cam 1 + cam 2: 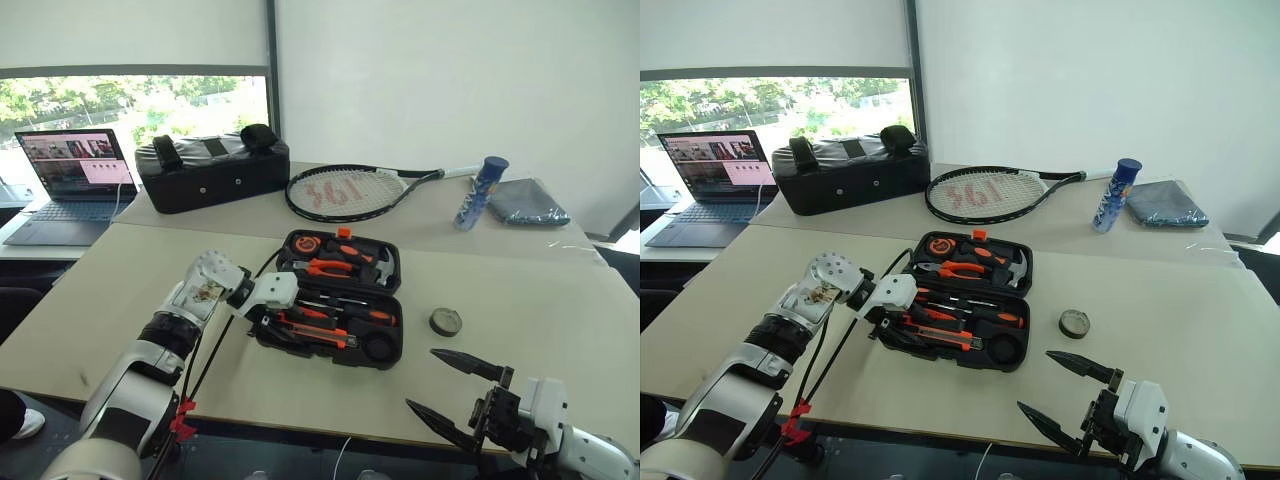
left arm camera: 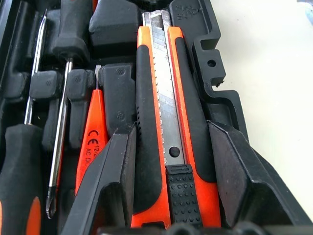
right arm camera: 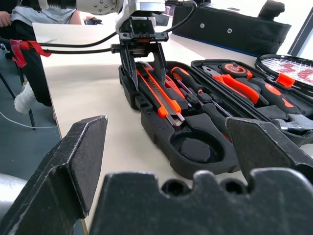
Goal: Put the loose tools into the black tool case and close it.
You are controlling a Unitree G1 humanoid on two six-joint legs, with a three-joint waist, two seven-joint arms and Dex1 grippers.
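Before you lies a pale beige table (image 1: 560,320) with a second table butted against its far edge. On the near one rest the open black tool case (image 1: 340,297) at the middle and, to its right and apart from it, a small round dark tape roll (image 1: 445,321). On the far surface you see a bigger black padded bag (image 1: 212,171), a tennis racket (image 1: 350,191), a blue canister (image 1: 480,192) standing upright and a folded dark cloth (image 1: 527,202). A laptop (image 1: 72,185) sits open on a separate desk at far left.

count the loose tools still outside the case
1: the tape roll lies on the table, to the right of the open tool case. The utility knife already sits in its slot between the left gripper fingers. Others may be hidden.
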